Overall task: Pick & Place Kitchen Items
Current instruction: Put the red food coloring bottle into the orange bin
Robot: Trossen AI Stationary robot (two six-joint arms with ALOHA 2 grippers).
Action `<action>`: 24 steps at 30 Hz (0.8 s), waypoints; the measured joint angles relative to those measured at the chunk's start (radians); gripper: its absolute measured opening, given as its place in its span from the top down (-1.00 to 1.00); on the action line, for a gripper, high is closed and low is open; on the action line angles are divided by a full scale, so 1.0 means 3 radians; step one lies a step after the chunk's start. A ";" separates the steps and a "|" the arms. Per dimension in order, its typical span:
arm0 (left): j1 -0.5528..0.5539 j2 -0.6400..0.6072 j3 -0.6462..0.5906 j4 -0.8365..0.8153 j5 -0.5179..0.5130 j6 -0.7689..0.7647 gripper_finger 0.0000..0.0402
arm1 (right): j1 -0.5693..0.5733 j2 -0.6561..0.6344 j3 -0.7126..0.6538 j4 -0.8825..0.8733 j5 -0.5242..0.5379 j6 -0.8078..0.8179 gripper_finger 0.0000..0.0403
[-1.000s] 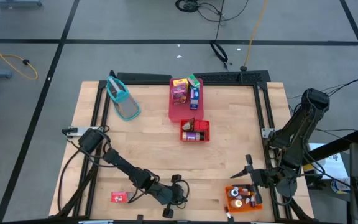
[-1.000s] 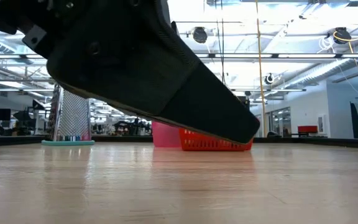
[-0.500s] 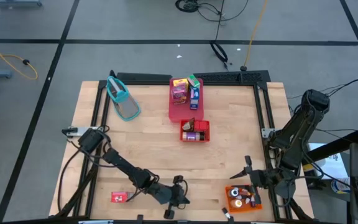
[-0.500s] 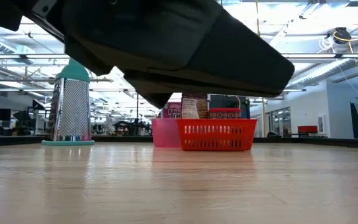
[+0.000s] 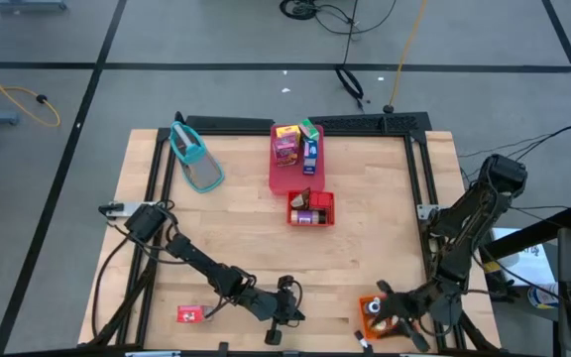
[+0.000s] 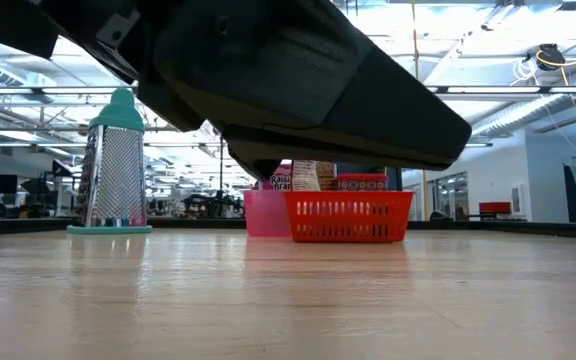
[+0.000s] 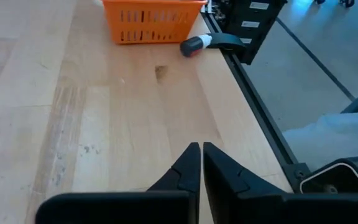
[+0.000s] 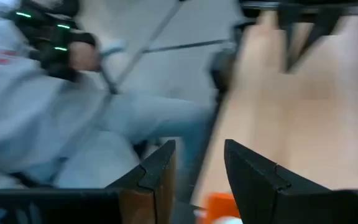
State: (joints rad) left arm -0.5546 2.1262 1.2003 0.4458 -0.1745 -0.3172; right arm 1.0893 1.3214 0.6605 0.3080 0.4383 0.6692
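Both grippers low at the table's near edge, neither holding anything.

The left gripper (image 7: 200, 163) is clenched empty over bare wood; the right gripper (image 8: 199, 163), fingers parted, hangs over the orange bin (image 5: 378, 315) (small jars inside). A red carton (image 5: 189, 314) lies flat, well apart from the left gripper; yellow, purple and blue cartons (image 5: 296, 146) stand in the far pink tray (image 5: 284, 178).
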 joint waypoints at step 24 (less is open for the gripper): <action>0.0012 0.0000 0.0000 0.0001 0.0001 -0.0013 0.86 | -0.0037 0.1151 0.1805 -0.1533 -0.0613 0.0463 0.37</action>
State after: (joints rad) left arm -0.5510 2.1262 1.2003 0.4462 -0.1741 -0.3212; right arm 1.0782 1.6667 1.2020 -0.1520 0.2543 0.8082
